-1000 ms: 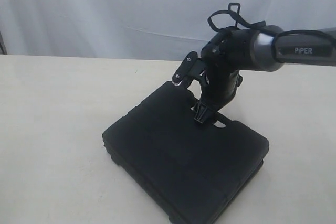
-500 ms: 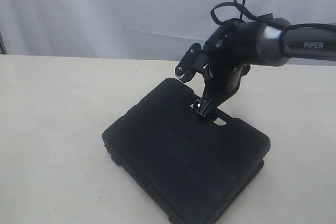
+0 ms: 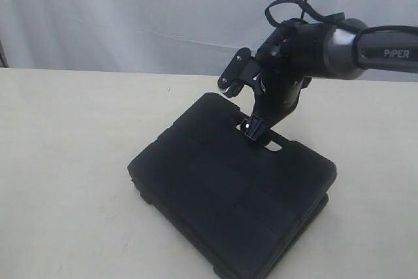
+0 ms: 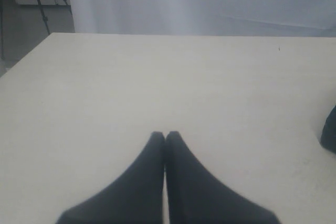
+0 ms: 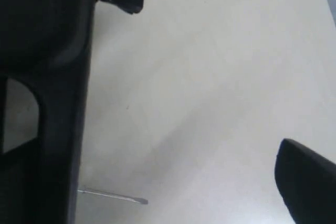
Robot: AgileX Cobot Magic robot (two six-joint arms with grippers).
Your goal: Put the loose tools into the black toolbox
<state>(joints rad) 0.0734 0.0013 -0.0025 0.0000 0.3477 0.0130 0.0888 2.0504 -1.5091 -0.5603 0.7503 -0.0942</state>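
The black toolbox (image 3: 228, 191) lies closed on the table, its slot handle (image 3: 275, 146) facing the back right. My right gripper (image 3: 255, 130) is lifting that handle edge, open wide with a finger in the slot. In the right wrist view only one finger (image 5: 304, 182) shows, well apart from the toolbox handle bar (image 5: 63, 129). My left gripper (image 4: 165, 136) is shut and empty over bare table, with a toolbox corner (image 4: 329, 135) at the edge of its view. Pliers, knife, tape measure and tape roll are out of view.
A thin metal shaft with a flat tip (image 5: 113, 196) pokes out from the toolbox edge onto the table. A white curtain (image 3: 130, 17) hangs behind the beige table (image 3: 65, 161). The left arm does not appear in the exterior view.
The right gripper has risen with a finger still in the handle slot and drifted slightly back and right. The toolbox stays closed, but its handle edge has come up a little.
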